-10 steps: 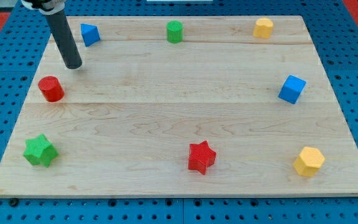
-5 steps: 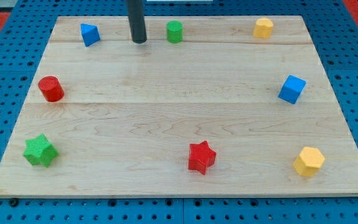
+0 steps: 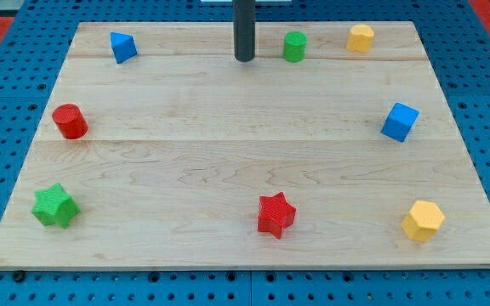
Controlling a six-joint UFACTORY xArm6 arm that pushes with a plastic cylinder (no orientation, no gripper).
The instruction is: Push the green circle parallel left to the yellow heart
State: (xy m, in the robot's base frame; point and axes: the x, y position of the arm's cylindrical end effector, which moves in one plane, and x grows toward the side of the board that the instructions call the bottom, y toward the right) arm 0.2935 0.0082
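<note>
The green circle (image 3: 294, 46) stands near the view's top edge of the wooden board (image 3: 228, 153), to the left of the yellow heart (image 3: 361, 37) with a gap between them. My tip (image 3: 244, 58) rests on the board left of the green circle, a short gap apart from it. The dark rod rises straight up out of the view's top.
A blue block (image 3: 122, 47) sits at the top left and a red cylinder (image 3: 70, 121) at the left. A green star (image 3: 55, 205) is at the bottom left, a red star (image 3: 276, 213) at the bottom middle. A blue cube (image 3: 399, 121) and a yellow hexagon (image 3: 422, 220) lie on the right.
My tip has moved from the far left, up and right along the top edge. The green circle has slid right, closer to the yellow heart.
</note>
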